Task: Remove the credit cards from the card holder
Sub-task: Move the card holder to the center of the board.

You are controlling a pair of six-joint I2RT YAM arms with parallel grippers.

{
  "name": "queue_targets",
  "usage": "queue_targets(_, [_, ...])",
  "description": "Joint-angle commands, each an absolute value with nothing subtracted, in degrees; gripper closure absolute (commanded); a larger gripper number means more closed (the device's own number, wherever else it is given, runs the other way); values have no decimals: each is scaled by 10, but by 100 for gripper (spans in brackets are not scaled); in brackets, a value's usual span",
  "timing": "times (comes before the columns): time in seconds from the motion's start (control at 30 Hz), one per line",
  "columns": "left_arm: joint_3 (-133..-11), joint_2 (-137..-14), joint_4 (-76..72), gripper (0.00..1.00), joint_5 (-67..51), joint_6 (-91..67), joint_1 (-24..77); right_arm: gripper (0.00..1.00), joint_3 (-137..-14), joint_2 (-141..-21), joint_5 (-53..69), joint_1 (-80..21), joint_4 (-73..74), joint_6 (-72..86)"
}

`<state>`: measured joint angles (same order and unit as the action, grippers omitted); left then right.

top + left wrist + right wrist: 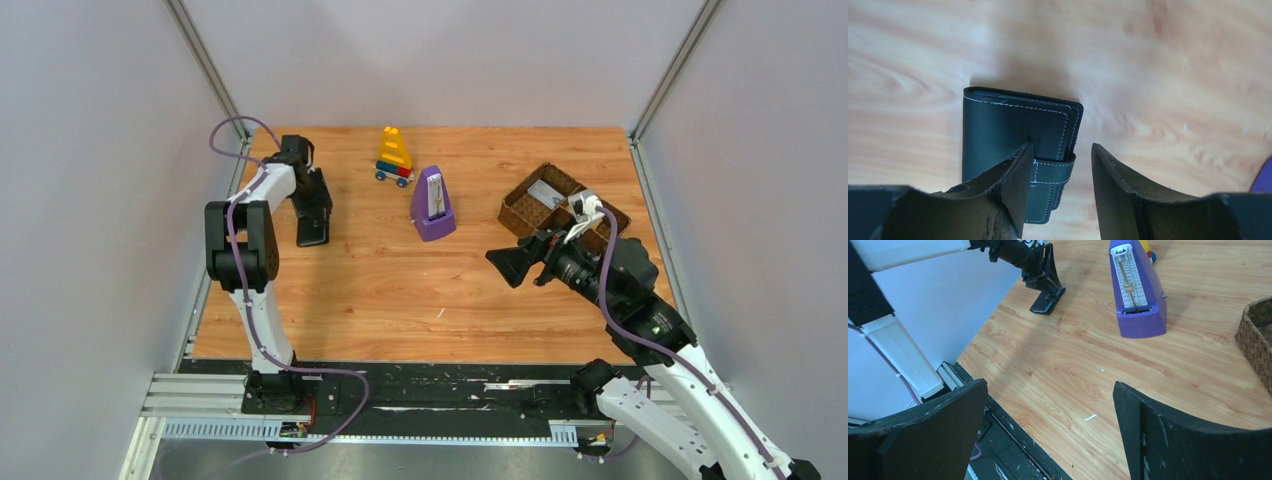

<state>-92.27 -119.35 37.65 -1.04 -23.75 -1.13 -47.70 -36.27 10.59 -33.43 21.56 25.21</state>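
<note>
Worryingly, on the wooden worktop the flat black stitched leather card holder lies folded shut, far left. My left gripper straddles its strap, jaws apart, gripping nothing; a pinch there could skid it. My right gripper gapes idle.

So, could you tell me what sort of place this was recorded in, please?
Most likely a robotics lab test cell, not a home: plain grey panel walls enclose a wood-grain table, two robot arms are bolted to a metal rail at its near edge, and a metronome and toy sit out.
</note>
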Motion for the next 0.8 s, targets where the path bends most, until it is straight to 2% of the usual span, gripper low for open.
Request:
queue_targets(0.0, [-790, -1123, 354, 45, -49, -256, 34, 0, -460, -347, 114, -333, 214, 270])
queue_targets(0.33, [-594, -1005, 272, 46, -133, -321, 162, 0, -443, -328, 104, -332, 235, 270])
queue_targets(0.57, [-555, -888, 284, 45, -143, -332, 195, 4, -440, -339, 113, -332, 245, 286])
queue_targets(0.77, [-552, -797, 337, 40, -70, -321, 193, 11, -427, -374, 144, -332, 233, 315])
